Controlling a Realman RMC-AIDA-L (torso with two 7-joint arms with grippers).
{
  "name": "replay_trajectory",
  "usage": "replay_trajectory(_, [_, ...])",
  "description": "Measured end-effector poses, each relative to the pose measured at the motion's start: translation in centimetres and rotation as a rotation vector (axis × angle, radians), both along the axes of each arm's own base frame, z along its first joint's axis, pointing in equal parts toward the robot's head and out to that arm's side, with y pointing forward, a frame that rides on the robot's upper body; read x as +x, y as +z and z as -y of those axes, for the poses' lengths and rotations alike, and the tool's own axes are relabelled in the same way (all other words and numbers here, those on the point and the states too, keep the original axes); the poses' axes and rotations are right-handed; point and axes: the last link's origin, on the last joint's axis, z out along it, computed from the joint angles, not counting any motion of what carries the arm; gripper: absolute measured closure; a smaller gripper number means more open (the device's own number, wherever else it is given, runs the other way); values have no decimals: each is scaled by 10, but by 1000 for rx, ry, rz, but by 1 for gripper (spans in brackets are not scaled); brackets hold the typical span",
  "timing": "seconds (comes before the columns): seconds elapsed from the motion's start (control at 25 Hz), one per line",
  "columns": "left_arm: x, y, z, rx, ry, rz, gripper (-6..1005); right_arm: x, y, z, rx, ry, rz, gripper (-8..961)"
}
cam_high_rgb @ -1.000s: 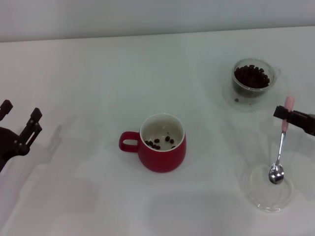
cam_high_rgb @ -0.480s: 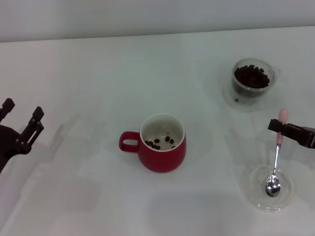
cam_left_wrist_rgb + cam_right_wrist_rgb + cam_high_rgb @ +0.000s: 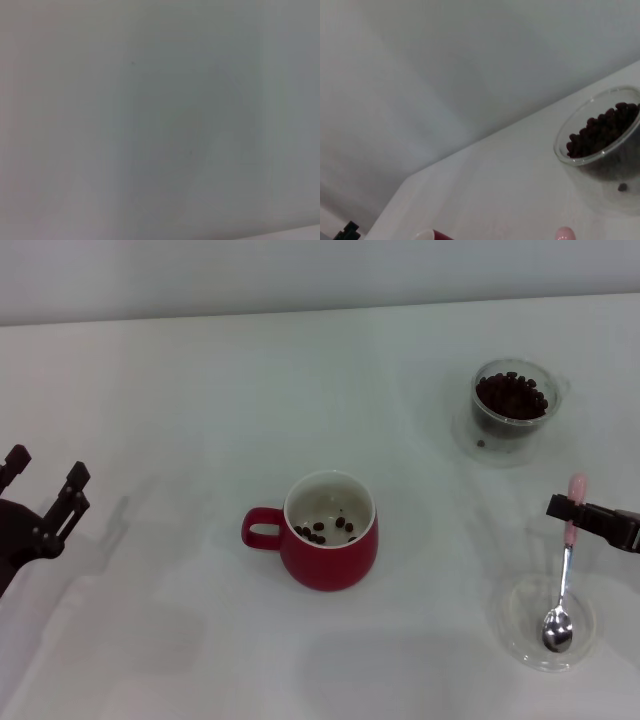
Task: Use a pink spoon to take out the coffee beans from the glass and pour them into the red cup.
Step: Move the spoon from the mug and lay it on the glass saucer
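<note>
Scanning the head view from its left edge, I find the left gripper (image 3: 45, 502) parked low at the far left, its fingers spread apart and holding nothing, well clear of every vessel; I judge it idle for this task.

At lower centre stands the red cup (image 3: 330, 531), loop handle pointing toward the frame's left. A few coffee beans (image 3: 322, 527) lie on its white inside, so some transfer is already done.

At upper right sits the glass (image 3: 511, 403), carrying a dark heap of beans; one stray bean lies at its base, seemingly between the walls.

At the right edge, the right gripper (image 3: 572, 509) is clamped on the pale handle of the pink spoon (image 3: 565, 565). The spoon hangs nearly upright, bowl down. Its bowl sits over the shallow clear dish (image 3: 520, 642) at lower right; whether it touches the dish I cannot tell. I read this hold as either setting the spoon down or pausing between scoops. The bowl appears empty.
</note>
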Motion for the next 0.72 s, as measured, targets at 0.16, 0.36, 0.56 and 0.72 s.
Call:
replay_trajectory(0.16, [0, 0, 0, 0, 1, 0, 300, 1, 0, 1, -6, -5, 2, 808])
replay_trajectory(0.36, [0, 0, 1, -1, 1, 0, 300, 2, -2, 2, -17, -7, 9, 808])
replay_trajectory(0.56, [0, 0, 0, -1, 0, 0, 300, 1, -7, 1, -44, 0, 22, 799])
replay_trajectory(0.72, [0, -1, 1, -1, -1, 1, 300, 0, -10, 0, -55, 3, 28, 786])
